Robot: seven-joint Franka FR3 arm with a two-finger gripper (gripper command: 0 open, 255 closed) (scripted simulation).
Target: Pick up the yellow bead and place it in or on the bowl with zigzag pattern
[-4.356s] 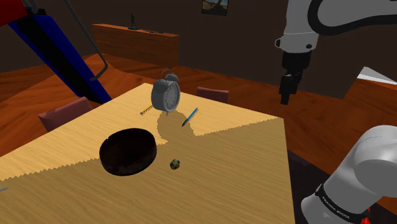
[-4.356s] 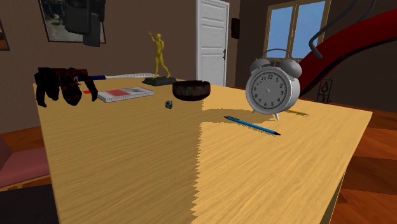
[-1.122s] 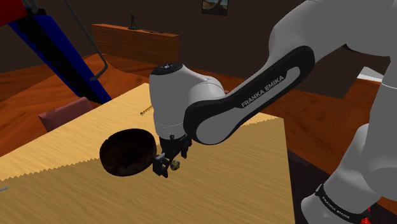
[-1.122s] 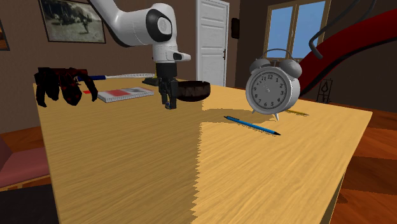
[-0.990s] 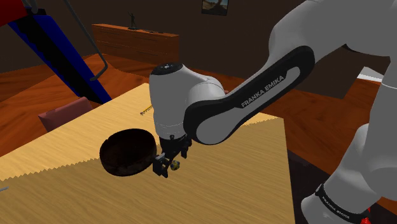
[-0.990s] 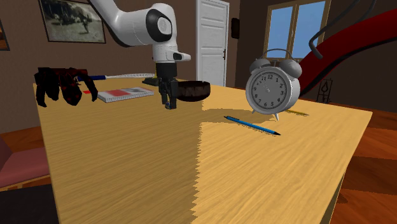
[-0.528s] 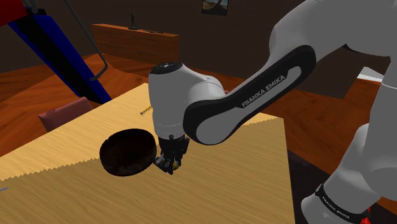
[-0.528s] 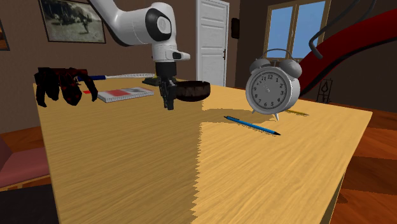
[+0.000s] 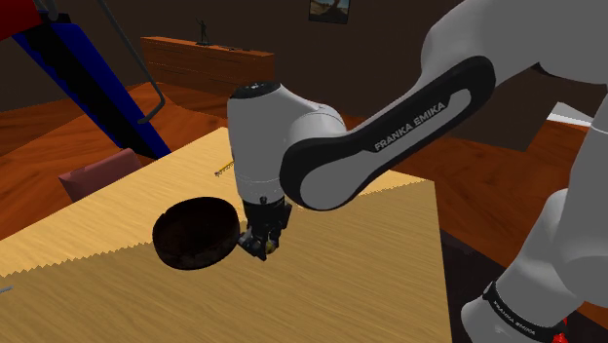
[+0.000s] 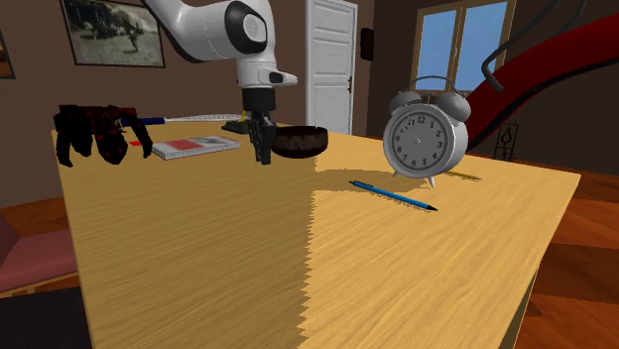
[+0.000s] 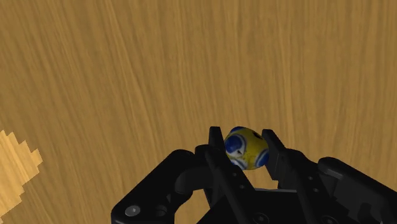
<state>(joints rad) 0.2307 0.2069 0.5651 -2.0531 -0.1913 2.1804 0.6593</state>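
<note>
The long light-wood counter (image 10: pixel 248 258) is showing most fully in the second exterior view, where a silver twin-bell alarm clock (image 10: pixel 425 134) is standing towards that view's right with a slim blue pencil (image 10: pixel 393 194) lying just in front of it. Towards the same view's left, a flat red-and-white book (image 10: pixel 193 147) and a dark red-and-black bundle (image 10: pixel 94 134) are resting near the far side.

The shoulder view is looking down from above into the dark round bowl (image 9: pixel 193 232). The second exterior view is catching only the low side wall of the bowl (image 10: pixel 301 142). The wrist view is giving the close detail: a small round yellow bead with blue spots (image 11: pixel 243 147) is sitting clasped between the two black fingers (image 11: pixel 216 153), with bare wood grain beneath it.

In the shoulder view the counter's edge is running down that view's right, well apart from the jaws, with a wide strip of bare wood (image 9: pixel 370 283) lying between. In the second exterior view the near half of the counter is lying open. The bowl is sitting close to the far edge.

The white Franka arm with dark joints (image 9: pixel 322 146) is arching over from the shoulder view's right. Its wrist is pointing straight down, and the jaws are gripping the bead (image 9: pixel 263 249) low over the counter, just beside the bowl's rim. Whether the bead is touching the wood I cannot tell.
</note>
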